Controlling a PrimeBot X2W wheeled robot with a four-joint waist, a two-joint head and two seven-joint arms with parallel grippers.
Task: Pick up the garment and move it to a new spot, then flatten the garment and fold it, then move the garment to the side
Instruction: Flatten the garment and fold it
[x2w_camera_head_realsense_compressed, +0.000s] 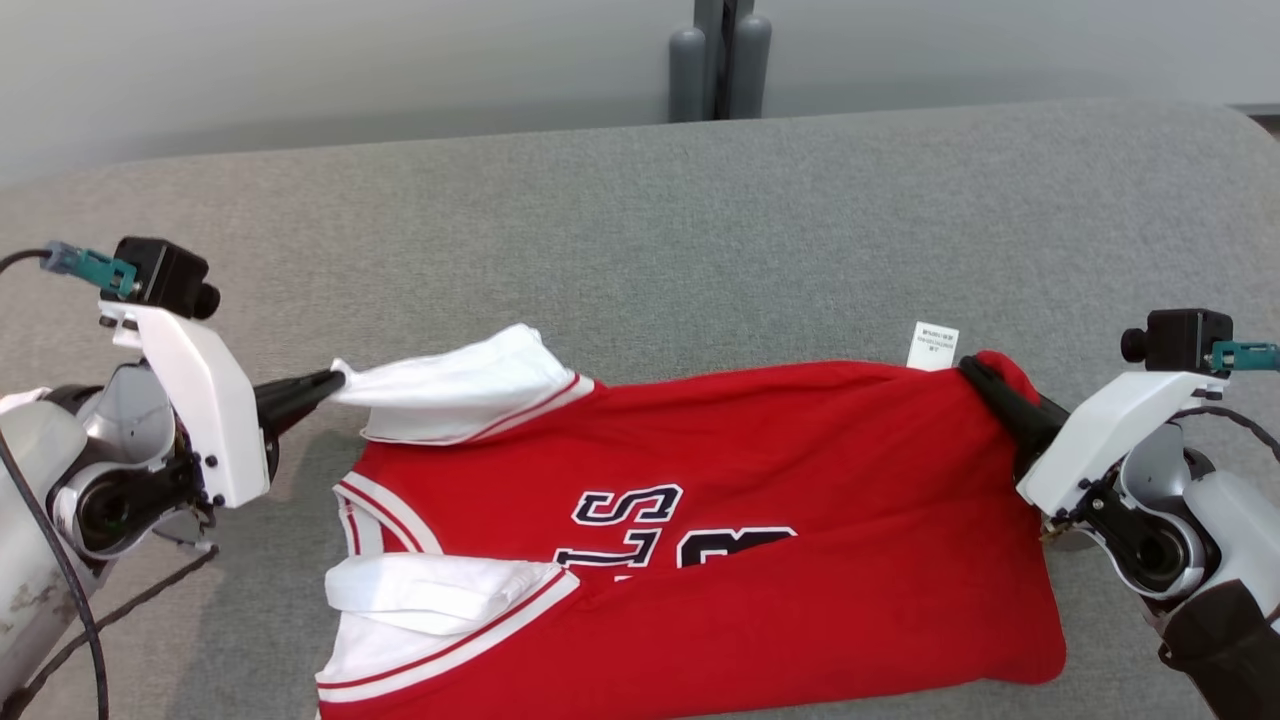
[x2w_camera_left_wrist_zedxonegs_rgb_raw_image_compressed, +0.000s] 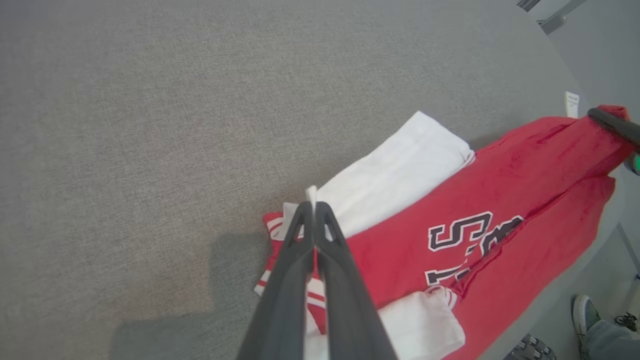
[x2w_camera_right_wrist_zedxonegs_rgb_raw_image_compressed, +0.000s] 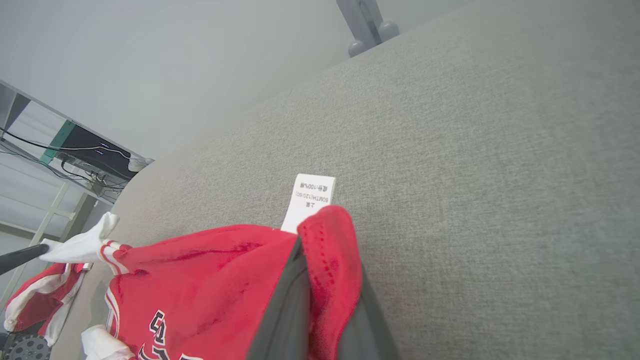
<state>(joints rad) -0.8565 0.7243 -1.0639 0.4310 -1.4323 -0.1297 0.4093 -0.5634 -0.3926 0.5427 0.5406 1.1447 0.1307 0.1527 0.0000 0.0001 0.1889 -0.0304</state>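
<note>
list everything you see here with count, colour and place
jersey: one, red with white sleeves, spread on the table
care label: one, white, jersey's far right corner
table: one, grey fabric top, under the jersey
posts: two, grey, beyond the table's far edge
person's shoe: one, greyish, on the floor
left gripper: one, dark, shut on a white sleeve
right gripper: one, dark, shut on the jersey's red corner

Grey fabric-covered table (x2w_camera_head_realsense_compressed: 700, 210), red-and-white garment (x2w_camera_head_realsense_compressed: 800, 500) lying on it — white label (x2w_camera_head_realsense_compressed: 934, 346) beside.
</note>
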